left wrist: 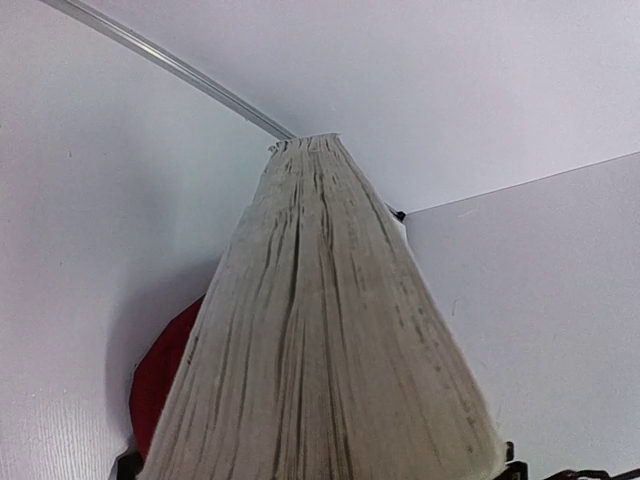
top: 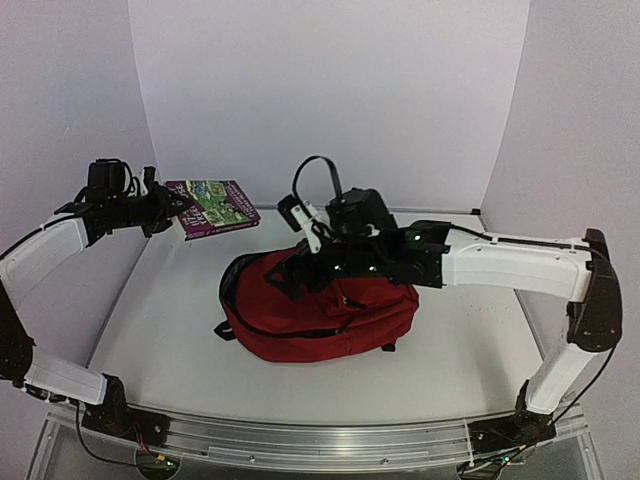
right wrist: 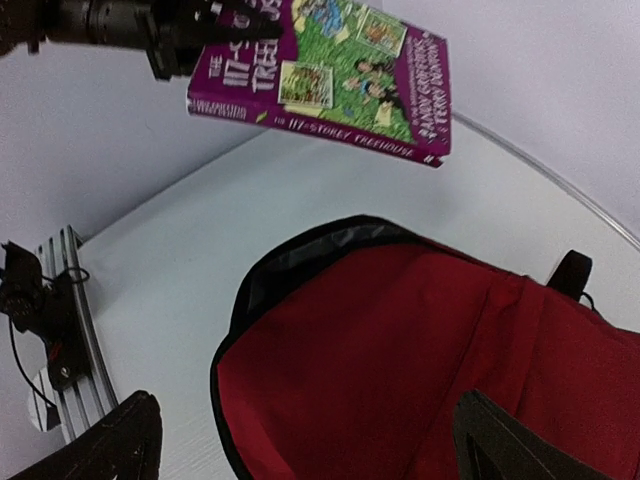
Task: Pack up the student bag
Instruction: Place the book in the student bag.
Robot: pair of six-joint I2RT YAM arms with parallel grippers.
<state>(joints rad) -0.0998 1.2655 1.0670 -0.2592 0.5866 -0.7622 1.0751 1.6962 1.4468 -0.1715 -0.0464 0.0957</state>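
**Holding a book beside the open student bag**

Getting the whole layout from the top view only: finding the student bag (top: 320, 310) lying near the middle of the white table (top: 150, 330). Finding the left gripper (top: 165, 208) raised off the table at the far left, clamping a purple book (top: 215, 207) by one end.

Seeing none of that cover through the left wrist camera, only the grey-white page edge (left wrist: 320, 330) filling the frame and a sliver of red fabric low on the left. Reading the cover pictures and spine lettering through the right wrist camera, and looking from there straight down into the bag's mouth.

Looking soft and dark red, slumping on its side, with black zipper trim (right wrist: 228, 350) and black straps (right wrist: 570, 270). Gaping open at the end facing the left arm, with grey lining (right wrist: 320, 245) showing inside the rim.

Hovering over the bag's upper side with the right gripper (top: 305, 262), fingers spread wide and nothing between them. Possibly brushing the fabric, though no view is settling that.

Holding the book in the air beyond the open mouth, apart from the bag, cover up and spine edge turned toward it
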